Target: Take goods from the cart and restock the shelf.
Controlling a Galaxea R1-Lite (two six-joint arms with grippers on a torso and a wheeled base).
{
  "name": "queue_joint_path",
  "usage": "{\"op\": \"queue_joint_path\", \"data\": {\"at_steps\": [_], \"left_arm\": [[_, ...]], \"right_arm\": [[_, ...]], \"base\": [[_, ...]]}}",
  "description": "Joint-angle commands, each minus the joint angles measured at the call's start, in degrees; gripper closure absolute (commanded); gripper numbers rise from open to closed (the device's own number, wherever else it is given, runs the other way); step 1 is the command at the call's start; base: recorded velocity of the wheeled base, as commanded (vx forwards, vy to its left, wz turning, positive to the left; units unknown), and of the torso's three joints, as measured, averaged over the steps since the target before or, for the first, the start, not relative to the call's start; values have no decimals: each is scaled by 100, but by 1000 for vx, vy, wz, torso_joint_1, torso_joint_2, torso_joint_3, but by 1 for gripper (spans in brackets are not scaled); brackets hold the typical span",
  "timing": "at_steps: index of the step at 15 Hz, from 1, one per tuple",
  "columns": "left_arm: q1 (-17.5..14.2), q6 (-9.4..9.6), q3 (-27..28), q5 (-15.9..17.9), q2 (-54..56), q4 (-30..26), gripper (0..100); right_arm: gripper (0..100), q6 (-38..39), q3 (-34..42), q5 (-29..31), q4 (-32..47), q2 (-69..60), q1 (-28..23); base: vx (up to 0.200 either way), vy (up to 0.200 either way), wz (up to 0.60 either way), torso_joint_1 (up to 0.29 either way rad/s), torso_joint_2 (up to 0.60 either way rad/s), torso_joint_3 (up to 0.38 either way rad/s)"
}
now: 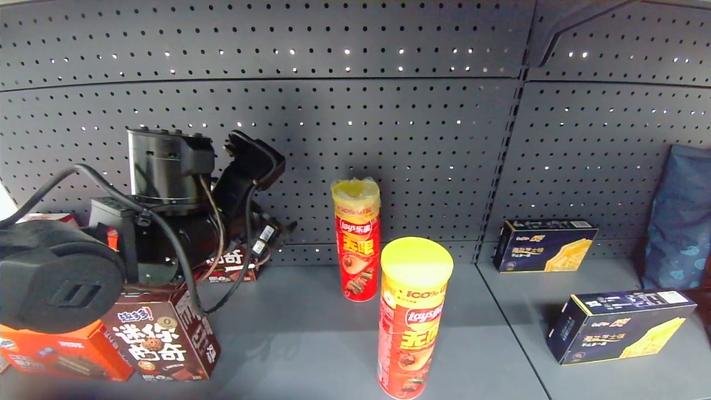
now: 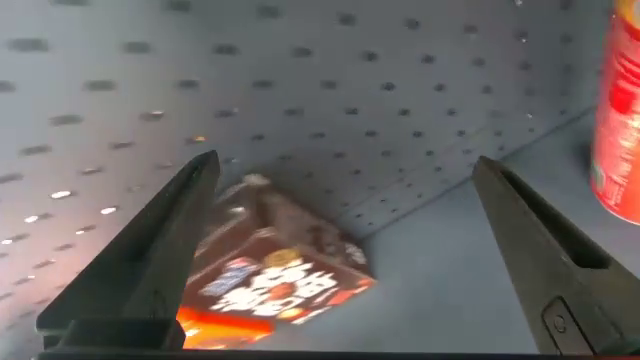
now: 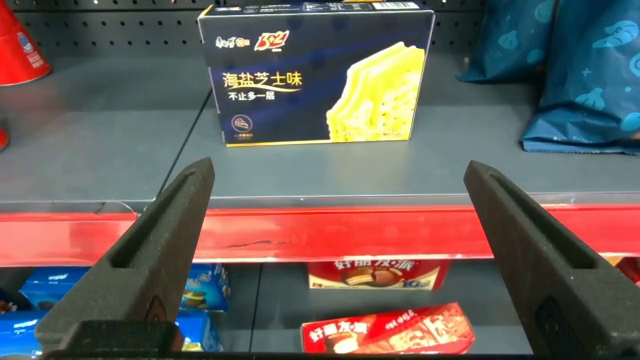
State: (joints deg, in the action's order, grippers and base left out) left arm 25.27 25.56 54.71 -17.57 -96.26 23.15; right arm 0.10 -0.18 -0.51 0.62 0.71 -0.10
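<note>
My left gripper (image 2: 347,160) is open over the left end of the grey shelf (image 1: 305,328), close to the pegboard back. Beyond its fingers (image 2: 160,250) a brown cookie box (image 2: 280,265) lies on the shelf against the back wall; the same box (image 1: 230,265) peeks out behind the left arm in the head view. The jaws stand wide and hold nothing. My right gripper (image 3: 340,168) is open and empty in front of the shelf's red edge strip (image 3: 330,235), facing a dark blue cracker box (image 3: 315,75).
Two red chip cans (image 1: 356,244) (image 1: 412,316) stand mid-shelf. Another brown box (image 1: 161,341) and an orange box (image 1: 61,350) sit front left. Two dark blue boxes (image 1: 544,244) (image 1: 619,325) and a blue bag (image 1: 680,222) occupy the right. Red boxes (image 3: 385,330) and blue packs sit on the lower shelf.
</note>
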Motion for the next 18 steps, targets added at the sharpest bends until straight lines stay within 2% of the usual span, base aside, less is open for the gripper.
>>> {"op": "queue_joint_path", "data": {"at_steps": [1,8,9,11,12,13,18], "left_arm": [[110,-8,22,-36,-315,5,0],[162,-51,-4,-71,-561,14,0],[162,-87,-4,-71,-570,5,0],[294,-298,4,-107,-701,5,0],[294,-298,4,-107,-701,5,0],[382,-491,4,-159,-807,5,0],[479,-544,66,-168,-983,-3,0]], "right_arm": [[0,-1,1,-2,-1,8,1],[0,-1,1,-2,-1,8,1],[0,-1,1,-2,-1,8,1],[0,-1,1,-2,-1,8,1],[0,-1,1,-2,-1,8,1],[0,-1,1,-2,-1,8,1],[0,-1,1,-2,-1,8,1]], "base": [[0,0,0,0,0,0],[0,0,0,0,0,0],[0,0,0,0,0,0],[0,0,0,0,0,0],[0,0,0,0,0,0],[0,0,0,0,0,0],[0,0,0,0,0,0]]}}
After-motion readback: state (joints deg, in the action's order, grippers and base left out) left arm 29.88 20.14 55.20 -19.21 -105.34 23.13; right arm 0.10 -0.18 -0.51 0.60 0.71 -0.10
